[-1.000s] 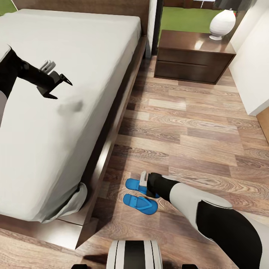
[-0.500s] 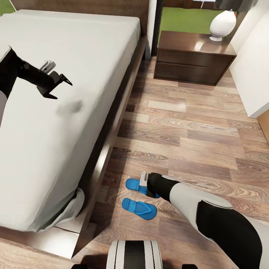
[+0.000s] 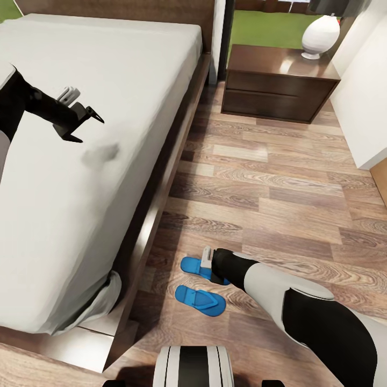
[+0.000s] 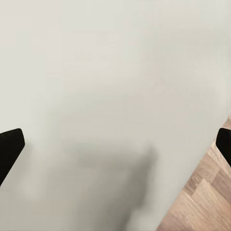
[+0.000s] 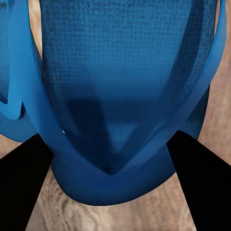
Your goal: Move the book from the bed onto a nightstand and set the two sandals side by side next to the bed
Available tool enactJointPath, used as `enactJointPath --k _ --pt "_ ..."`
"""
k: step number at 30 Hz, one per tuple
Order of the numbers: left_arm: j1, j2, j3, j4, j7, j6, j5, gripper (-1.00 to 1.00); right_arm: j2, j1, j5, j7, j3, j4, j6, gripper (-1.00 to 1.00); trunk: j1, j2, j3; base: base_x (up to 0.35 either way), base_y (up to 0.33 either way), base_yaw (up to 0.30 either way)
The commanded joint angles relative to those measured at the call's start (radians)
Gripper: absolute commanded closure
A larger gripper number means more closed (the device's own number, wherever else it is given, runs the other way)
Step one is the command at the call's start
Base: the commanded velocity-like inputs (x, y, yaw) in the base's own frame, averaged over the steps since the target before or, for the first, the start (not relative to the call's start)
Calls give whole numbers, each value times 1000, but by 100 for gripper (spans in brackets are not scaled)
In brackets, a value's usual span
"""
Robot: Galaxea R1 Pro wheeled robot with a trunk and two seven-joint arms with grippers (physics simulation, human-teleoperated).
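Observation:
Two blue sandals lie on the wood floor by the bed's (image 3: 107, 80) foot corner, the nearer one (image 3: 199, 300) free. My right gripper (image 3: 209, 271) is down on the farther sandal (image 3: 191, 265). In the right wrist view this sandal (image 5: 120, 72) is seen close up, and the gripper (image 5: 110, 178) is shut on its rounded end, one finger against each side. My left gripper (image 3: 91, 130) hangs open over the off-white mattress (image 4: 115, 72), nothing between its fingers (image 4: 9, 144). A dark nightstand (image 3: 263, 56) stands beyond the bed. The book is out of view.
A white rounded lamp base (image 3: 320, 32) sits on the nightstand's far right corner. A white wall (image 3: 365, 97) closes the right side. Open plank floor (image 3: 269, 177) runs between bed and wall. My base (image 3: 193, 365) is just behind the sandals.
The view shifted slightly a second ago, sliding the bed corner and the nearer sandal lower in the picture. Both arms and the gripped sandal have kept their places since.

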State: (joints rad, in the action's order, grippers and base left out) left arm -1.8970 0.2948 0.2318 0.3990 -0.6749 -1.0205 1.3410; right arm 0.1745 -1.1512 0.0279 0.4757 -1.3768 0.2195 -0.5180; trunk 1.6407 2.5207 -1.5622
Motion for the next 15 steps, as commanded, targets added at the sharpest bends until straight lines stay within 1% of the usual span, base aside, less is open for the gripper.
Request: enactJointPath --k 1,12,15 --pt "-1 1 6 1 -7 -1 11 -100 0 -1 3 2 -4 1 -5 100 0 0 -1 0 0 0" --pt "-1 2 6 1 -7 -1 10 -100 0 -1 3 2 -4 1 -5 100 0 0 -1 0 0 0" --pt "-1 2 6 1 -8 -1 10 -100 0 -1 3 1 -4 1 -5 100 1 1 -12 0 0 0"
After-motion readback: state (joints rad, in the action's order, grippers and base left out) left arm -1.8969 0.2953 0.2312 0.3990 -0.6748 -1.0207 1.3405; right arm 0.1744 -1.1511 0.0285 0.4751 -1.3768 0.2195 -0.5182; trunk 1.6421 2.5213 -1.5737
